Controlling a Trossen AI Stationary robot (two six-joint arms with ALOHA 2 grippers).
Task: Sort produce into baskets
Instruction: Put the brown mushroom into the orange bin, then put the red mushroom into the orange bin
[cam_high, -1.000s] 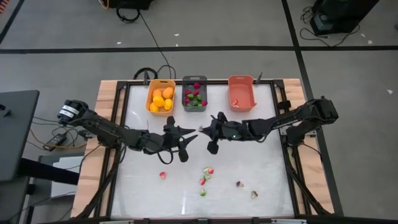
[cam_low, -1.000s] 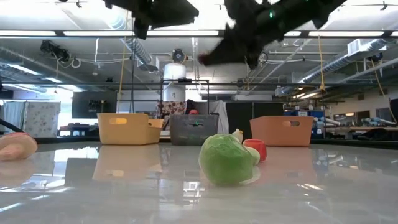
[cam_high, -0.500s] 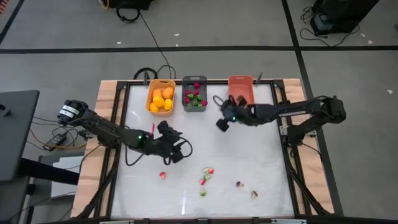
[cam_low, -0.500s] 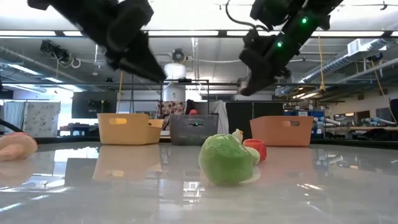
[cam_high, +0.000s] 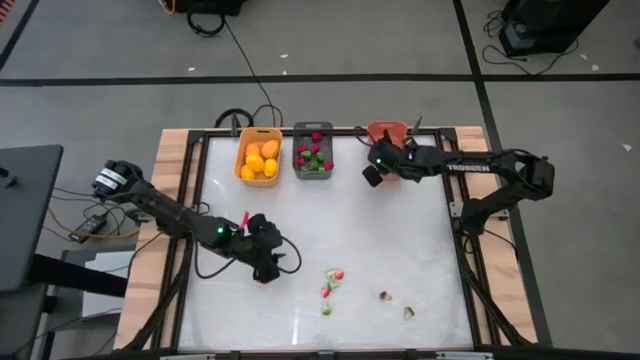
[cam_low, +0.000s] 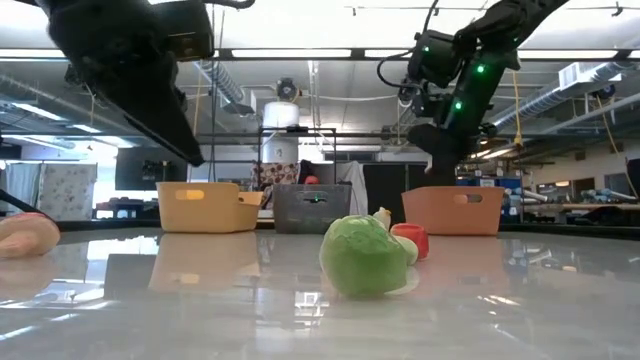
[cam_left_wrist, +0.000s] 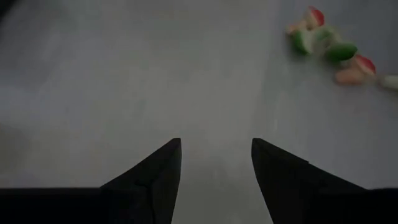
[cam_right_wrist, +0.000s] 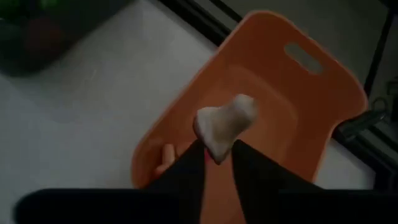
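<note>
Right gripper (cam_right_wrist: 217, 158) is releasing a pale slice (cam_right_wrist: 224, 124) at its fingertips directly over the salmon basket (cam_right_wrist: 311, 106), slice upright between them; left gripper (cam_left_wrist: 216, 163), fingers parted and empty, hovers far from that basket.

Since the earlier views, the right gripper (cam_high: 373, 172) has travelled from mid-table to the table's far edge and now hangs over the near rim of the salmon-coral rectangular plastic basket (cam_high: 388, 133); its fingers have parted slightly, a pale pinkish toy slice (cam_right_wrist: 222, 125) between them. The left gripper (cam_high: 268, 268) has withdrawn from the centre toward the near-left area, descended, and spread its fingers (cam_left_wrist: 152, 174).
</note>
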